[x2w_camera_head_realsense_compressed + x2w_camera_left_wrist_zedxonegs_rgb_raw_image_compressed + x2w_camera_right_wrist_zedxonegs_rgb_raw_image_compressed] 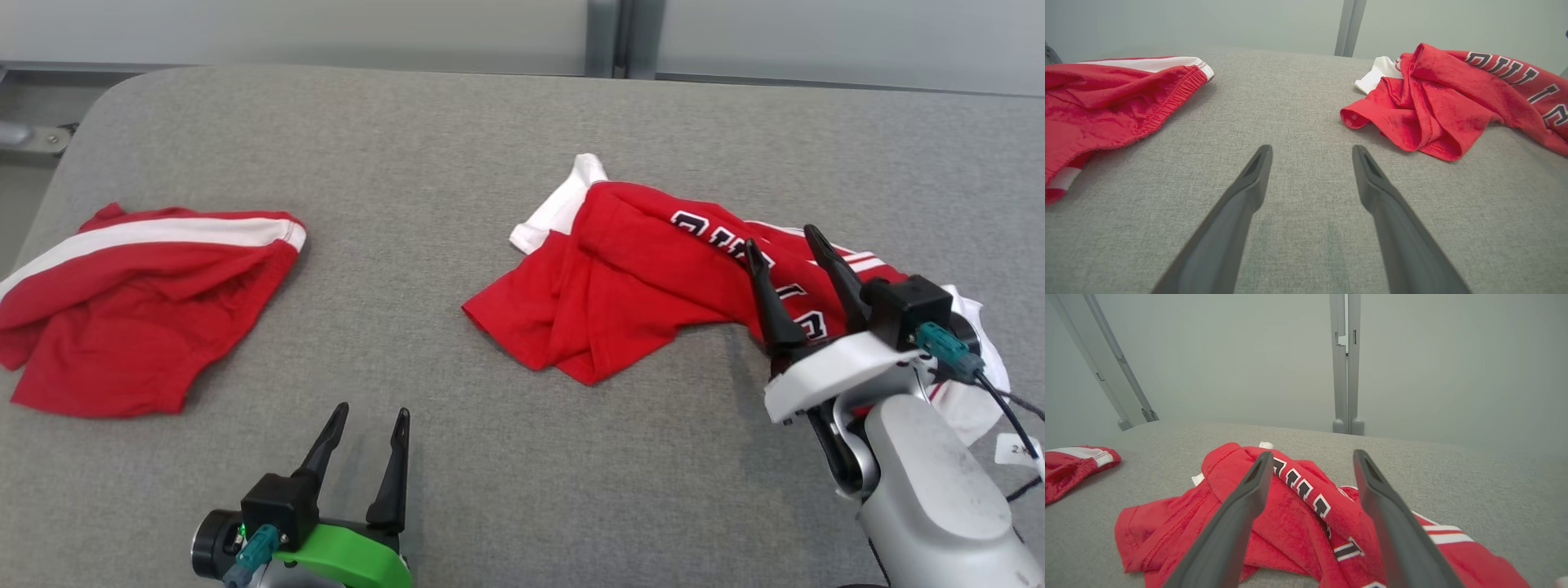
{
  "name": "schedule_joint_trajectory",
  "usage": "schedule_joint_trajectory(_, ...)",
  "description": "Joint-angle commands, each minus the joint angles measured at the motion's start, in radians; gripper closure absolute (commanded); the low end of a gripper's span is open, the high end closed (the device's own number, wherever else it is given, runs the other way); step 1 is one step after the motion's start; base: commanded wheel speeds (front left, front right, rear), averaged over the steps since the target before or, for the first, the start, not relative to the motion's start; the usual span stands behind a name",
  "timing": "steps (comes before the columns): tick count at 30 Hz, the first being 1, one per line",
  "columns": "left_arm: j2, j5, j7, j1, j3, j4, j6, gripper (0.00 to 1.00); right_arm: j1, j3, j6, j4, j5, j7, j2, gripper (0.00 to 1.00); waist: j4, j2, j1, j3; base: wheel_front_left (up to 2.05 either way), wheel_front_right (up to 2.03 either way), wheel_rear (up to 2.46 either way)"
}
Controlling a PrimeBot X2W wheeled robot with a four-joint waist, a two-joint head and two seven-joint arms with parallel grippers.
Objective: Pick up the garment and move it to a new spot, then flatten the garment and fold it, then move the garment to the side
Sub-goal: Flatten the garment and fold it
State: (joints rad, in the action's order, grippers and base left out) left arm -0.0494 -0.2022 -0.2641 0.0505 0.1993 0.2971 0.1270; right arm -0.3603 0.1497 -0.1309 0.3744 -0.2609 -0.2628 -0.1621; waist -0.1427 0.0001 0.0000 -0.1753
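A crumpled red garment [637, 269] with black-and-white lettering and white trim lies right of centre on the grey padded table [457, 122]. It also shows in the left wrist view [1453, 94] and the right wrist view [1290, 526]. My right gripper [780, 237] is open over the garment's right part, its fingers either side of the lettered fold [1312, 453], gripping nothing. My left gripper [372, 408] stands open near the front edge, over bare table [1311, 148], well left of the garment.
A second red garment [147, 310] with a white stripe lies bunched at the table's left edge [1106, 98] [1069, 465]. Bare grey cloth stretches between the two garments. A grey wall and metal posts [1345, 363] stand behind the table.
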Motion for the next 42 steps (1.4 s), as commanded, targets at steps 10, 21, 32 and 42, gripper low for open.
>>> schedule_joint_trajectory(10,-0.002,-0.040,-0.001,0.005,0.021,0.011,-0.012,0.00,-0.245,0.116,0.000,0.299,-0.012,0.044,-0.085,0.00,-0.163,-0.0001,0.0000,-0.062,0.00,0.00,0.00)
schedule_joint_trajectory(21,-0.002,-0.068,-0.001,0.031,0.042,-0.004,-0.024,0.00,-0.340,0.159,0.000,0.466,-0.057,0.102,-0.108,1.00,-0.168,-0.0001,0.0000,-0.088,0.00,0.00,0.00)
schedule_joint_trajectory(32,-0.002,-0.071,0.000,0.071,0.067,-0.026,-0.023,0.00,-0.445,-0.076,0.001,0.553,0.009,0.003,-0.148,1.00,-0.175,-0.0001,0.0000,-0.132,0.00,0.00,0.00)
schedule_joint_trajectory(42,-0.002,-0.060,0.000,0.080,0.060,-0.019,-0.026,0.00,-0.399,-0.277,0.001,0.473,0.212,-0.003,-0.079,0.00,-0.162,-0.0001,0.0000,-0.125,0.00,0.00,0.00)
